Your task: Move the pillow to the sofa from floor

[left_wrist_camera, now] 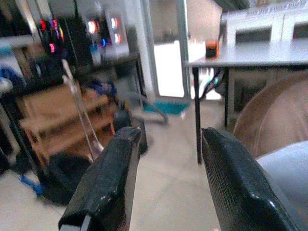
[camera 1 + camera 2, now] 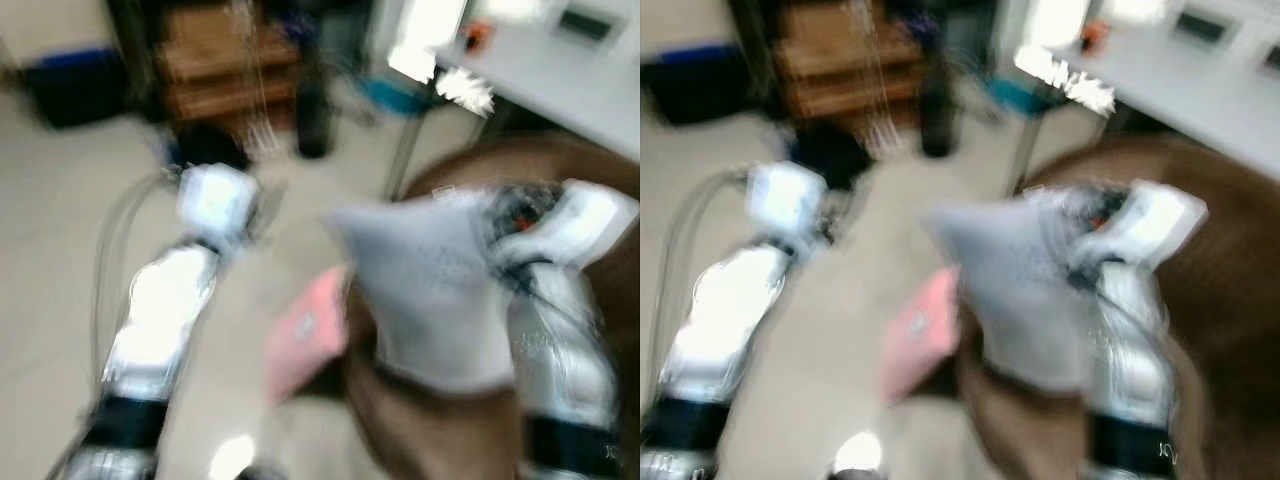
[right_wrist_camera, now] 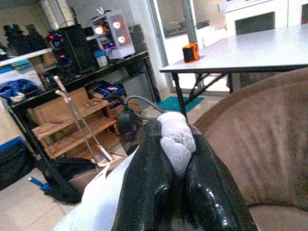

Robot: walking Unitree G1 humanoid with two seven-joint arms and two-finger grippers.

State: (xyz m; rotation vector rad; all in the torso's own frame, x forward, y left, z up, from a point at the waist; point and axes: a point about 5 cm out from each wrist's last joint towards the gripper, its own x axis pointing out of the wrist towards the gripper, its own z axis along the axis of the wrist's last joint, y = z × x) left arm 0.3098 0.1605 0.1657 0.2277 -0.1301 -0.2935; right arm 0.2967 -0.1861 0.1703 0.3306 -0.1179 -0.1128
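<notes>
Head views blurred. Right gripper (image 3: 175,168) fingers pressed together, pinching a bunched corner of the grey-white pillow (image 2: 430,290); fabric bulges out between the fingertips in the right wrist view. Pillow is off the floor, hanging from the gripper over the front edge of the brown sofa (image 3: 260,144), rest of it draping down toward the robot. Long axis can't be told w/ blur; pinched corner points up and away from the robot. Pink item (image 2: 305,335) just beside the pillow's lower left edge, what it is unclear.

Left gripper (image 1: 166,159) spread apart, nothing between the fingers, held out over the floor (image 2: 60,230) left of the sofa.

Background: wooden shelf unit (image 3: 72,125) w/ dark bag (image 3: 62,175) at its foot; contents too blurred to name. Grey table (image 3: 250,50) beyond the sofa, small orange object (image 3: 190,52) near its left corner. PC tower w/ lit fans (image 3: 113,33) on a dark desk.
</notes>
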